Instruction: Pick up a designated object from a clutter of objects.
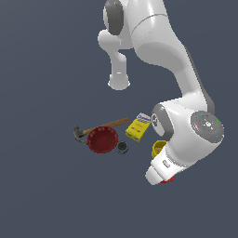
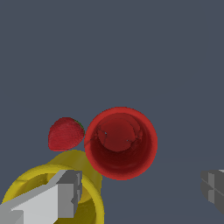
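The red cup (image 2: 120, 143) stands upright and shows its open mouth in the wrist view. My gripper (image 2: 141, 190) is open above it. One finger (image 2: 65, 194) lies over the yellow cup (image 2: 89, 205) and the other finger (image 2: 213, 188) is on the far side, so the red cup is just off the line between them. A tiny red strawberry-like blob (image 2: 65, 133) lies beside both cups. In the exterior view the arm's hand (image 1: 161, 169) hides the fingers and nearly all of the red cup; only a red sliver (image 1: 169, 179) shows under it.
In the exterior view, the yellow cup (image 1: 158, 148) stands by the hand. To the exterior view's left are a yellow box (image 1: 138, 128), a tiny dark can (image 1: 122, 147), a dark-red bowl (image 1: 102, 140) and a wooden-handled hammer (image 1: 107, 125).
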`<state>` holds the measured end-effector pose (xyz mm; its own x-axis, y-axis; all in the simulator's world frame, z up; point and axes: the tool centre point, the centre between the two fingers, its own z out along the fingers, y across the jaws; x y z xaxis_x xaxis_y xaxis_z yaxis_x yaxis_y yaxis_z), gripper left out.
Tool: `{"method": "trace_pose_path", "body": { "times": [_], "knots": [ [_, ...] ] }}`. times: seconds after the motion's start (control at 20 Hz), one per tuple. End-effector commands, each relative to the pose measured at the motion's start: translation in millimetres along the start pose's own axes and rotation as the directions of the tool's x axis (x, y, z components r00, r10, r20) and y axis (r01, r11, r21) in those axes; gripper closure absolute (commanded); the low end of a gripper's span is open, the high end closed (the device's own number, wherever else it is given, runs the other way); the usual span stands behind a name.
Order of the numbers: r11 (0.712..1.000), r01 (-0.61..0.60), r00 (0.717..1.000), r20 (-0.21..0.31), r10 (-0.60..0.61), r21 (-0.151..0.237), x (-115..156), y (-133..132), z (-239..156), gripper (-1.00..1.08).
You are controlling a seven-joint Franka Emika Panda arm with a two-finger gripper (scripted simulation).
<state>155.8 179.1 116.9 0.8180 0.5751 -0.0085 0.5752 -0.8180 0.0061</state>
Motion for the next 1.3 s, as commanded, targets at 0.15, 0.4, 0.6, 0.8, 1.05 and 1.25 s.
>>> {"method": "trace_pose_path", "body": {
  "times": [0.15, 0.4, 0.6, 0.8, 1.05, 1.25],
  "knots": [
    [0.999, 0.038, 0.999, -0.007, -0.038, 0.005, 12, -9, 16, -0.92],
    [0.999, 0.043, 0.999, -0.007, -0.043, 0.006, 13, -10, 19, -0.92],
    [0.999, 0.043, 0.999, -0.007, -0.043, 0.006, 13, -10, 26, -0.92],
    [0.999, 0.044, 0.999, -0.008, -0.044, 0.006, 13, -11, 45, -0.92],
    [0.999, 0.045, 0.999, -0.008, -0.045, 0.006, 13, -11, 68, -0.92],
    [0.999, 0.045, 0.999, -0.008, -0.045, 0.006, 14, -11, 71, -0.92]
  ]
}}
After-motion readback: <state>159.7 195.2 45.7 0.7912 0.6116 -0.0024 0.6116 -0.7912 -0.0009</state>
